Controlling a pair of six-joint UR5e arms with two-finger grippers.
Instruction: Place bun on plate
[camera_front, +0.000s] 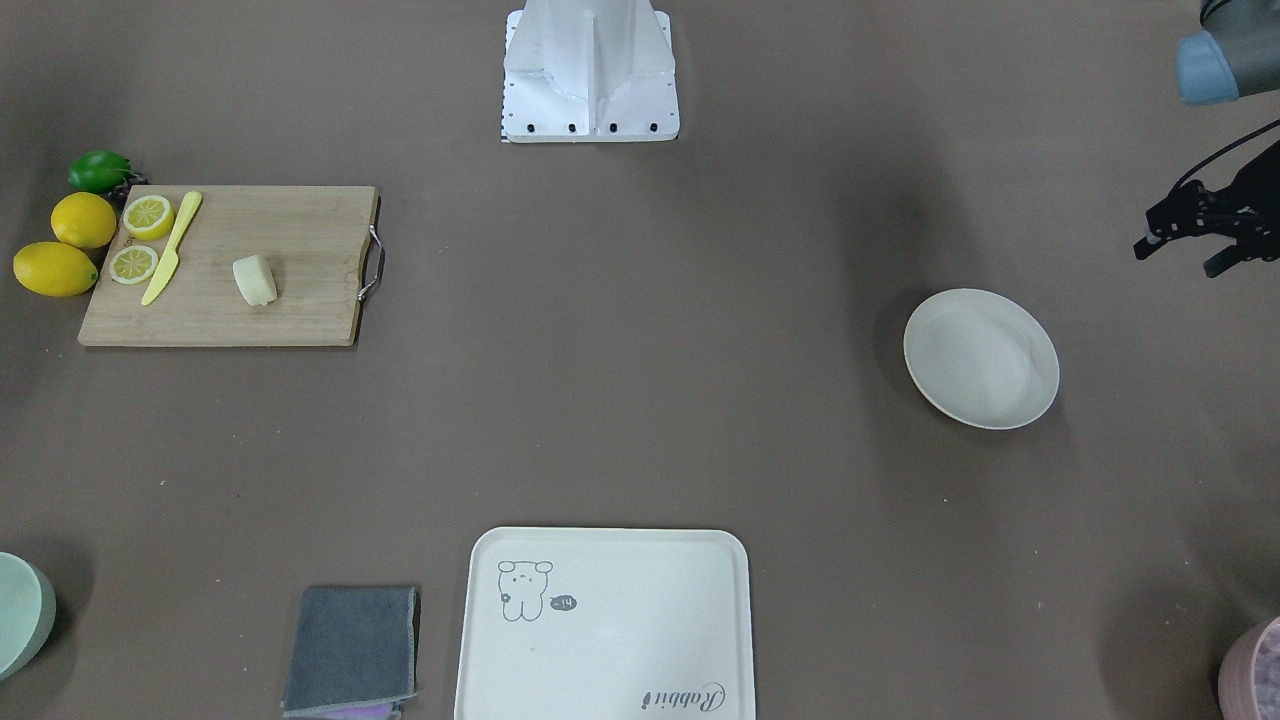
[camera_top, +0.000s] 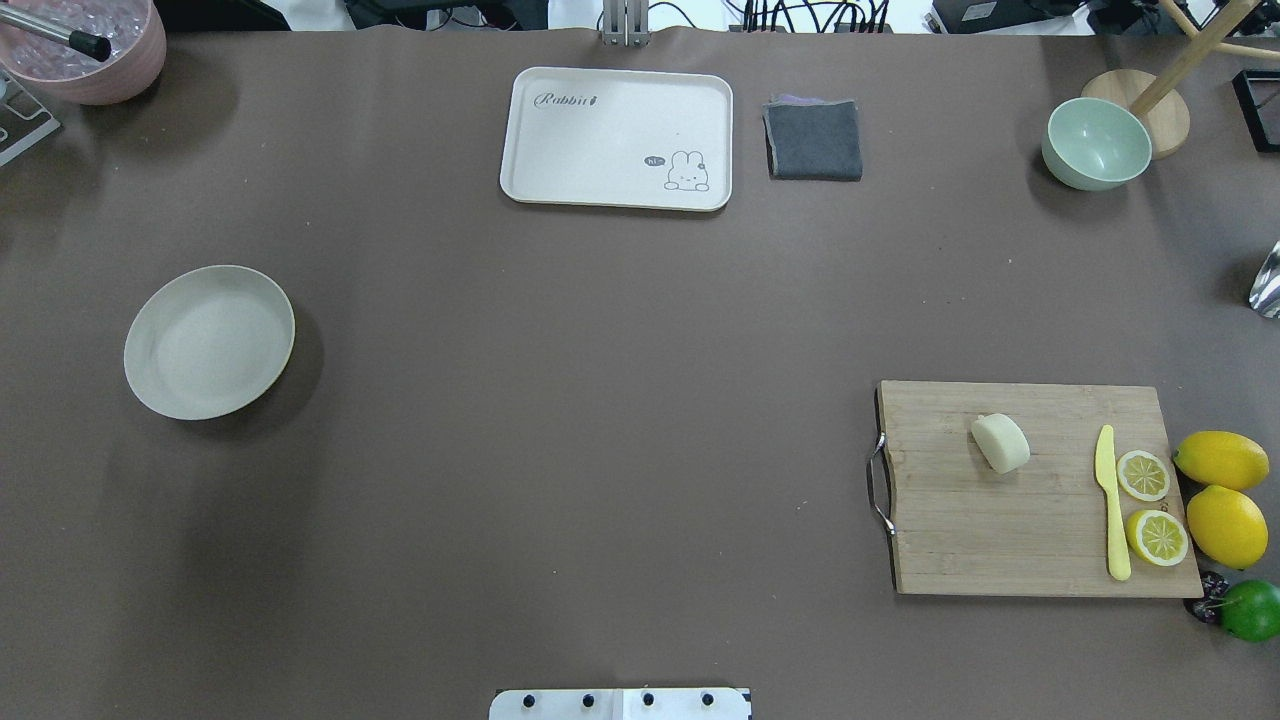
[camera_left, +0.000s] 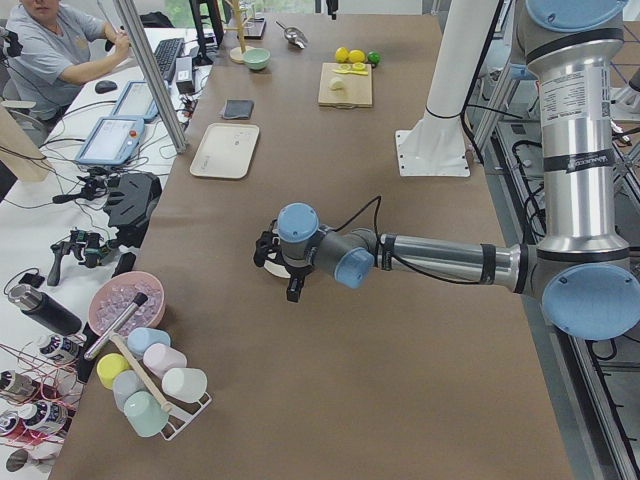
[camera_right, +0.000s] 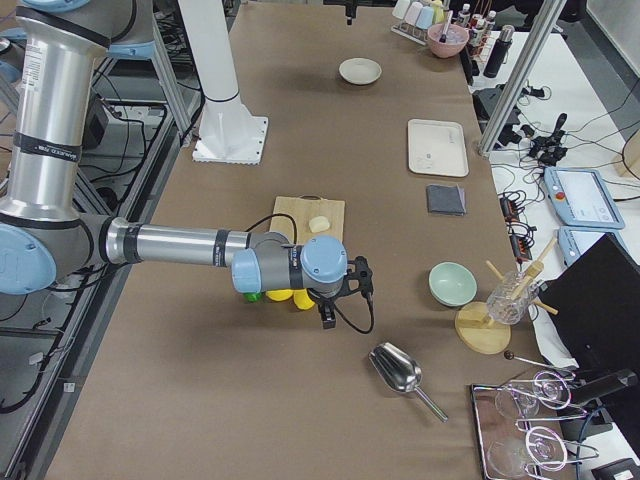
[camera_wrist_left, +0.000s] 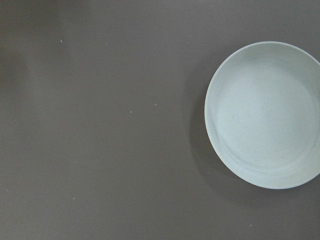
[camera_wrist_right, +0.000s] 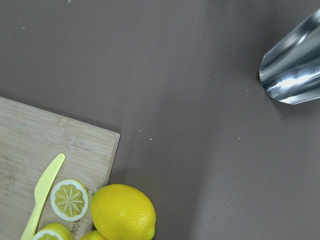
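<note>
The bun (camera_top: 1000, 443) is a pale cream block lying on a wooden cutting board (camera_top: 1035, 520) on the robot's right side; it also shows as the bun (camera_front: 255, 280). The plate (camera_top: 209, 341) is a round off-white dish, empty, far across the table on the robot's left. My left gripper (camera_front: 1177, 258) hovers just outside the plate (camera_front: 980, 358), fingers apart with nothing between them. The left wrist view has the plate (camera_wrist_left: 265, 115) at its right. My right gripper (camera_right: 340, 300) hangs past the board's lemon end, away from the bun (camera_right: 319, 224); it is open.
On the board lie a yellow knife (camera_top: 1110, 500) and two lemon halves (camera_top: 1143, 475). Two whole lemons (camera_top: 1225, 525) and a lime (camera_top: 1250, 610) sit beside it. A metal scoop (camera_wrist_right: 295, 70) is near the right gripper. A cream tray (camera_top: 617, 138), grey cloth (camera_top: 813, 140) and green bowl (camera_top: 1095, 143) line the far edge.
</note>
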